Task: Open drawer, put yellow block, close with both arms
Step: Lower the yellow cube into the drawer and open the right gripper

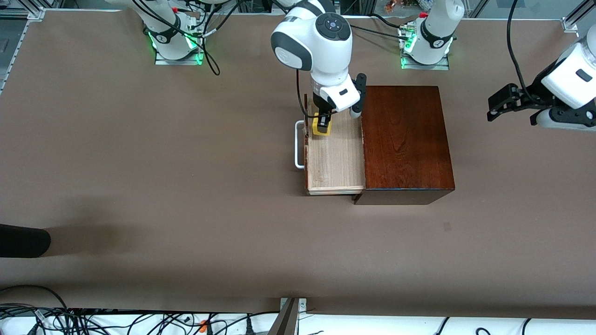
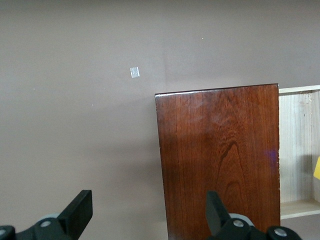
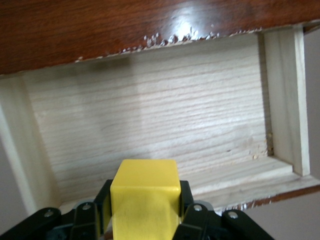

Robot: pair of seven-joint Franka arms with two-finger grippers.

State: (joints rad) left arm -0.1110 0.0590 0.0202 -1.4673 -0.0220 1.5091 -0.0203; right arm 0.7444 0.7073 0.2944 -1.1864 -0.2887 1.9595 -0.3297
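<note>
Front view: right gripper [image 1: 322, 122] clamps yellow block [image 1: 321, 126] over open drawer [image 1: 336, 158].

The drawer [image 1: 336, 158] stands pulled out of the wooden box [image 1: 404, 139] toward the right arm's end of the tabletop [image 1: 139, 163], its pale floor bare toward the front-camera edge. The right gripper [image 1: 322, 122], clamping the yellow block [image 1: 321, 128], fills the drawer's corner nearest the bases. The left gripper [image 1: 500, 104] hangs wide apart over bare tabletop near the left arm's edge.

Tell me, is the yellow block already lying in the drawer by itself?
No, the right end effector is shut on the yellow block, holding it over the open drawer.
</note>
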